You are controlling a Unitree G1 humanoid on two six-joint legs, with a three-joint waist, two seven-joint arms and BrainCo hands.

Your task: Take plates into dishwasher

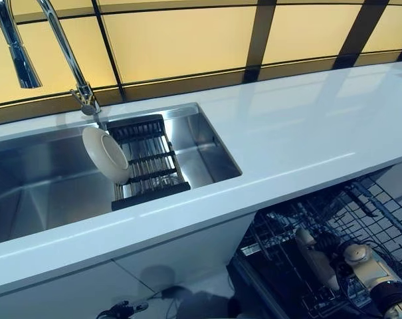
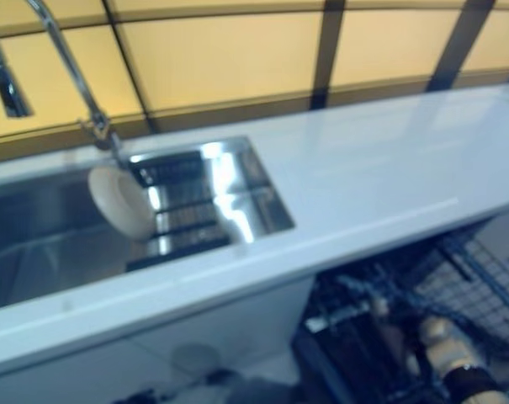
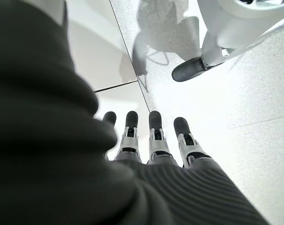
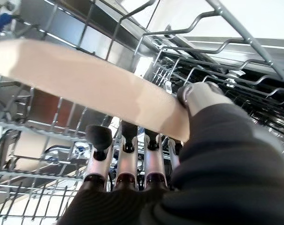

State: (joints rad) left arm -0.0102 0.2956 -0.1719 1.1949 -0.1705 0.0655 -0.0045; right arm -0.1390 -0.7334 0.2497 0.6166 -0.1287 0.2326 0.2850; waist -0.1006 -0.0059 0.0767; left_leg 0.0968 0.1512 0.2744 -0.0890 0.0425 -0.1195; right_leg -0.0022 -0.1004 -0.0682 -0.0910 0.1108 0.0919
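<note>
1. My right hand (image 4: 146, 154) is down inside the dishwasher rack (image 1: 380, 219), thumb and fingers pinching the rim of a plate (image 4: 85, 79). The plate lies edge-on just past my fingertips, above the wire prongs.
2. To seat it well, I judge I should tip the plate upright, line its edge with a gap between two prongs, and lower it slowly before letting go.
3. A slanted entry could jam it on a wire.
4. The right wrist is bent downward, with the forearm reaching below the desk (image 1: 287, 133) edge.
5. My left hand (image 3: 151, 140) hangs low with its fingers straight, holding nothing.
6. A second plate (image 1: 105, 154) leans on the sink (image 1: 41, 186) rack, far from both hands.
</note>
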